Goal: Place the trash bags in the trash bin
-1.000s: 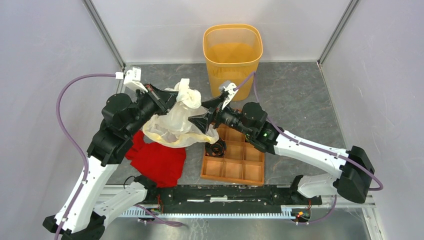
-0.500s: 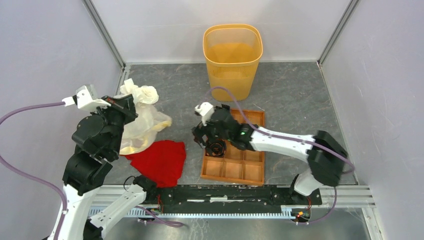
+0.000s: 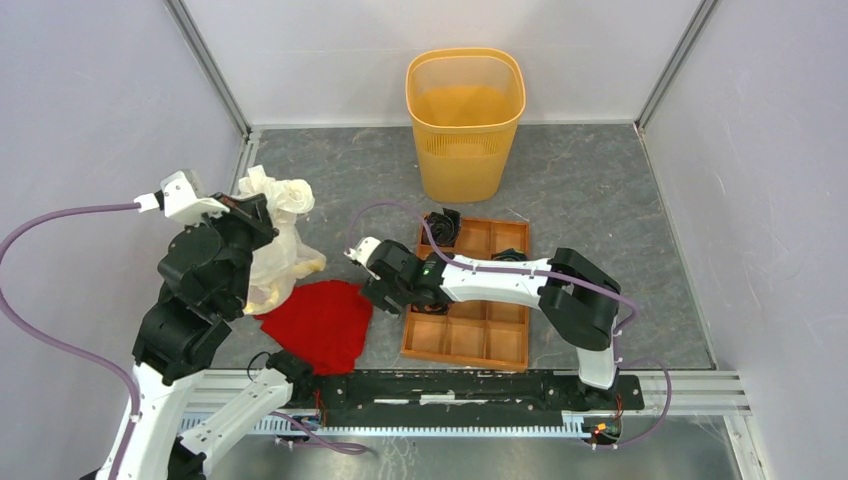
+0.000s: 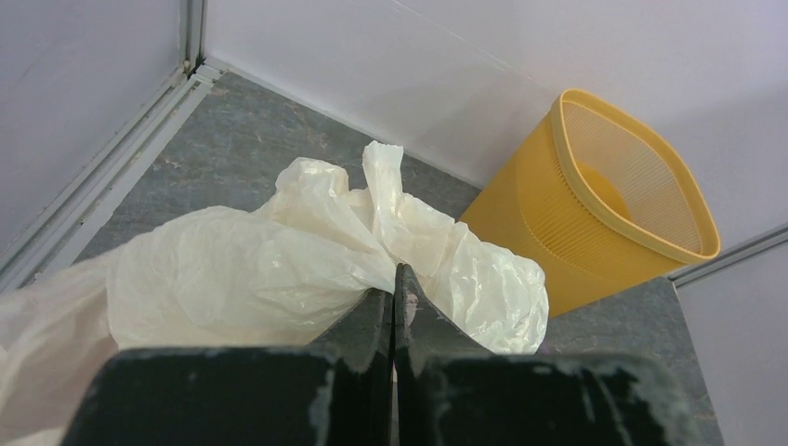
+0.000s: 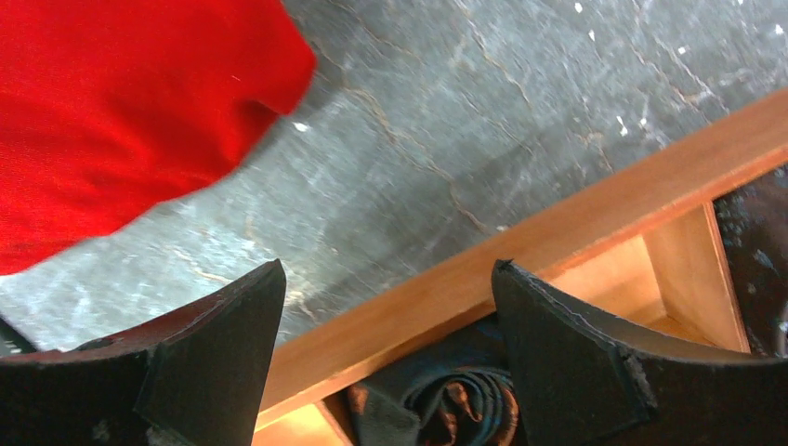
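Observation:
The cream-white trash bag (image 3: 278, 228) hangs crumpled at the far left, above the floor. My left gripper (image 3: 262, 207) is shut on a fold of it. In the left wrist view the fingers (image 4: 394, 283) are pressed together on the film (image 4: 279, 260). The orange-yellow trash bin (image 3: 465, 115) stands upright at the back centre, apart from the bag, and also shows in the left wrist view (image 4: 595, 204). My right gripper (image 3: 388, 292) is open and empty, low over the left edge of the tray (image 5: 558, 232); its own point in the right wrist view (image 5: 388, 279) lies between widely spread fingers.
A red cloth (image 3: 320, 320) lies on the grey floor near the front left and shows in the right wrist view (image 5: 111, 111). The orange-brown compartment tray (image 3: 470, 335) holds dark rolled items (image 3: 440, 225), one right under my right gripper (image 5: 446, 400). Walls enclose the floor.
The right gripper moved away from the bag and dropped back to the tray's left edge. The left arm swung the bag from the middle to the far left.

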Robot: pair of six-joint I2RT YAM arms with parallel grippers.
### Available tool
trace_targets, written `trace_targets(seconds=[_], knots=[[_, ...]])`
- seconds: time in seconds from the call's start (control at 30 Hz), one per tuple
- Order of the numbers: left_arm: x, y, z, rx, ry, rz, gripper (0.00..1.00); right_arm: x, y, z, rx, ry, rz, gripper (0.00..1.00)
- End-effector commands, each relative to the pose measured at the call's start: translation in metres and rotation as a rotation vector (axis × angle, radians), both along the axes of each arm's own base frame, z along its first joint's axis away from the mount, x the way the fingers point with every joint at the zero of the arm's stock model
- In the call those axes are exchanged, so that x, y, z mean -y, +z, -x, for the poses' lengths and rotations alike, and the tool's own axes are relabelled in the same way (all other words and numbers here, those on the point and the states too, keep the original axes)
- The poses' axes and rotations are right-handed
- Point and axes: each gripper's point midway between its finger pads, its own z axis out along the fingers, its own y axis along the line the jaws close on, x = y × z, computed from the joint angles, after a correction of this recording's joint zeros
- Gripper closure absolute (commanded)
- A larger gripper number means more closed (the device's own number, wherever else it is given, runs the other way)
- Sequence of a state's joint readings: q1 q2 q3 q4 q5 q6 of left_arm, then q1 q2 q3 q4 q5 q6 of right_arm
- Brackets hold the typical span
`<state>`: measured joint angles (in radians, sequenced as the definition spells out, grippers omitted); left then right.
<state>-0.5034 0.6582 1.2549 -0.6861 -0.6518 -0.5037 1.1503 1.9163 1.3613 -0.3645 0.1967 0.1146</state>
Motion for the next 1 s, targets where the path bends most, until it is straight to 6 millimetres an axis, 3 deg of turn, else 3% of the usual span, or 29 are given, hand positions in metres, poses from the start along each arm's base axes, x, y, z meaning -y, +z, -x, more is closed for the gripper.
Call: trace_targets(seconds=[0.0,0.17,0.27,0.53,0.73,0.87,0.97], knots=[[-0.001,-0.004,-0.003,-0.001,0.006,-0.033,0.98,0.028,-0.003,-0.009,0.056,-0.059,0.07,0.11],[0.006,-0.006,-0.006,-0.007,-0.019,-0.024,0.98,0.041,-0.011,-0.017,0.066,-0.095,0.1,0.11],[0.007,-0.005,-0.006,-0.007,-0.028,-0.023,0.98,0.061,-0.013,-0.025,0.104,-0.146,0.153,0.1],[0.02,-0.008,-0.01,-0.02,-0.081,-0.004,0.98,0.137,-0.017,-0.047,0.146,-0.297,0.199,0.09],[0.053,-0.014,-0.022,-0.061,-0.221,-0.009,0.98,0.188,-0.011,-0.062,0.166,-0.407,0.18,0.08],[0.075,-0.018,-0.03,-0.087,-0.306,0.001,0.98,0.199,0.003,-0.071,0.193,-0.44,0.155,0.07],[0.093,-0.021,-0.038,-0.105,-0.374,0.014,0.98,0.193,0.024,-0.078,0.212,-0.446,0.112,0.08]])
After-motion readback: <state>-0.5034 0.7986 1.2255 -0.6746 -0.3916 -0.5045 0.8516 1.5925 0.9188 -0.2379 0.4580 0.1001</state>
